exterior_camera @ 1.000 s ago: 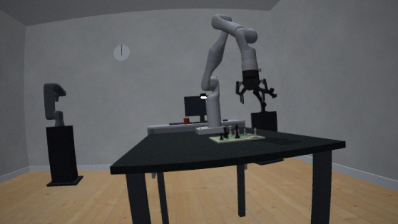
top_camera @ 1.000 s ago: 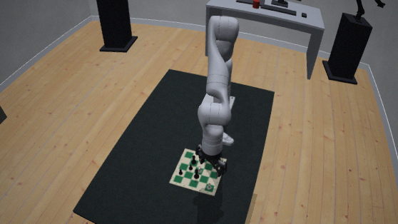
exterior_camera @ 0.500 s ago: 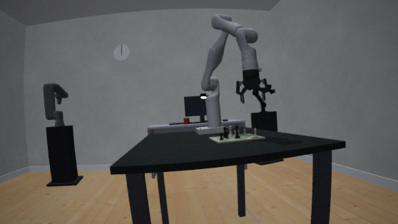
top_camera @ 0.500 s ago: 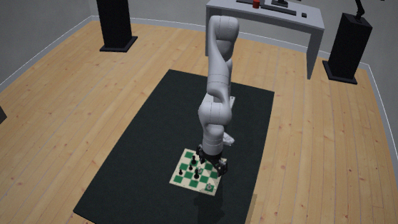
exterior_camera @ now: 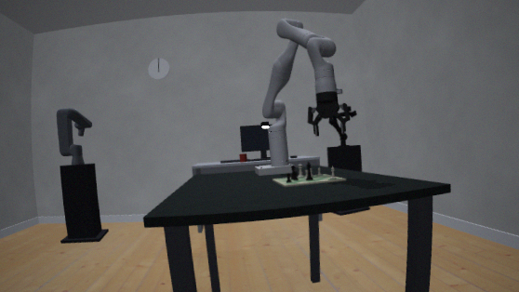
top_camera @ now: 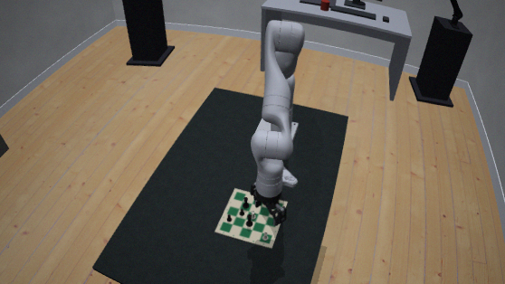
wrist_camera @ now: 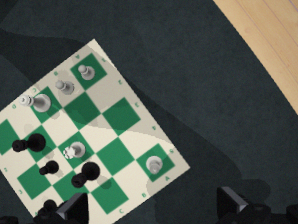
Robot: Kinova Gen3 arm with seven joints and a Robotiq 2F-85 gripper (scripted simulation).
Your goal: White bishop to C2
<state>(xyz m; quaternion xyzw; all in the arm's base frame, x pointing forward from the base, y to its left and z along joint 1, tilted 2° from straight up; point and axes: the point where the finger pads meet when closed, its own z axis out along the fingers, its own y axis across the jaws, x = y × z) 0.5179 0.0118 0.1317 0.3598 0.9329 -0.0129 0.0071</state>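
Top view looks steeply down, exterior sits low and far, wrist close overhead; all share the chessboard (top_camera: 235, 226)

— Where is the board (wrist_camera: 123, 115)?

— Flat under the wide-open, empty pincer (exterior_camera: 330, 132) and well below it. It is checkered green and cream and lies turned cornerwise to the fingers, with one corner reaching in beneath the gap between them.

— And the white bishop?

— I cannot tell it from the other white pieces. One white piece (wrist_camera: 154, 163) stands alone on a green square at the corner nearest the pincer. Another (wrist_camera: 77, 149) stands mid-board. Three more (wrist_camera: 64, 86) line the edge farthest from the pincer. From the side they all look upright.

— C2?

— The edge lettering is too small to read.
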